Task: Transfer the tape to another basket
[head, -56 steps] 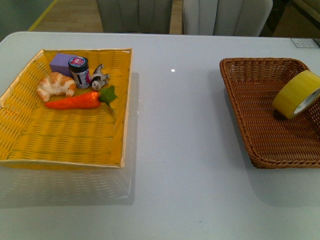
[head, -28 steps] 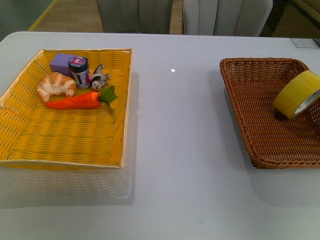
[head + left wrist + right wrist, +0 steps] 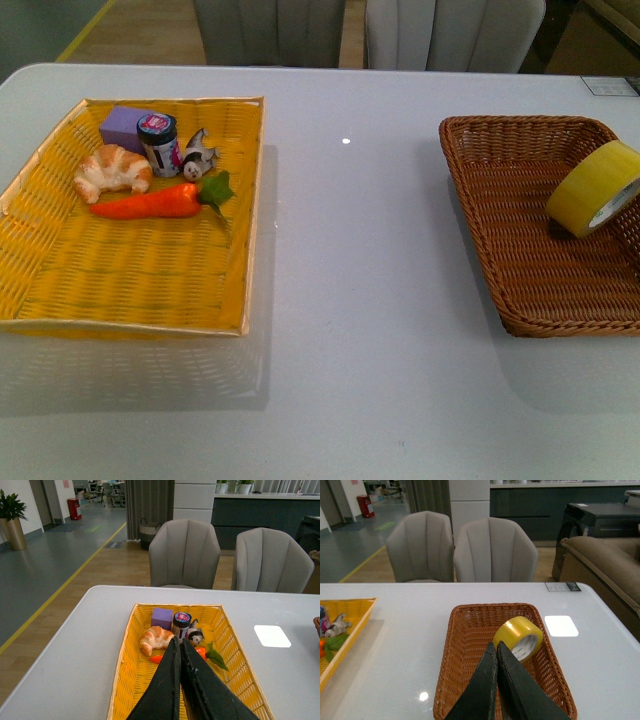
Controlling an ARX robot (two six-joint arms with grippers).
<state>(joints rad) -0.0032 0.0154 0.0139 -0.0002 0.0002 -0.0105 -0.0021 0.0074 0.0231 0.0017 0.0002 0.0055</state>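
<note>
White table (image 3: 360, 300) carries yellow tray (image 3: 60, 280) on the left and the basket (image 3: 520, 290) on the right. The tape (image 3: 595, 188) stands tilted inside the basket, leaning on its far-right wall. Left gripper (image 3: 179, 645) clenched, empty, above the tray; right gripper (image 3: 496, 647) clenched, empty, above the basket.

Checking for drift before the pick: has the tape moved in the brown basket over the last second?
No. The tape leans at the same spot against the basket's right side, as before.
</note>
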